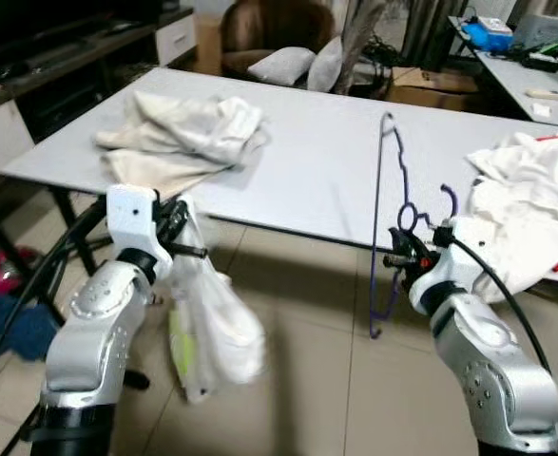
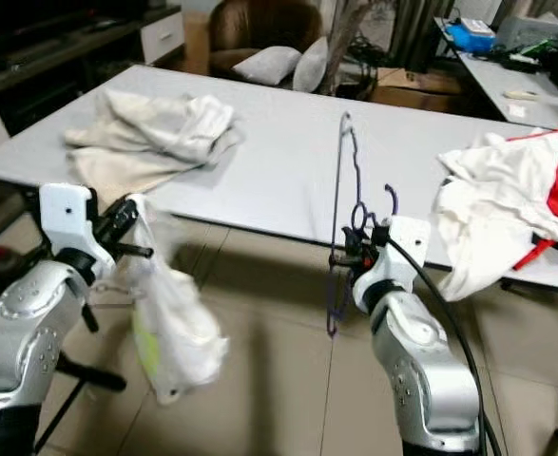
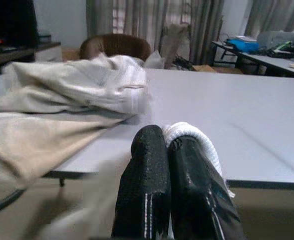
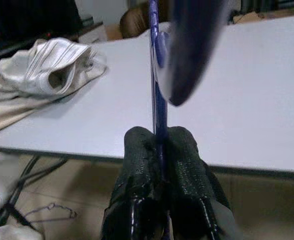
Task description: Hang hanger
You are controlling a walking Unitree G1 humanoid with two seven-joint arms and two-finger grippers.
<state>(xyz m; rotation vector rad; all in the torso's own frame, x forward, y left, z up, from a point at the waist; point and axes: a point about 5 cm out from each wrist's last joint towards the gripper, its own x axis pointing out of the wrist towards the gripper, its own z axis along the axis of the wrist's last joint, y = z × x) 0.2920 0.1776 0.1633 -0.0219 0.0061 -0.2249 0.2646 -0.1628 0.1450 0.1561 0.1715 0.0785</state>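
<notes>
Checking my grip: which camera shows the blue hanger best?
The left eye view: the whole blue hanger stands edge-on in the right gripper. The right eye view matches; the right wrist view shows just its wire between the fingers.

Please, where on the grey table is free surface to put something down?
The table is bare in its middle, between the beige clothes and the white clothes. The purple hanger, held by the right gripper, stands before that gap. Both table ends are crowded.
</notes>
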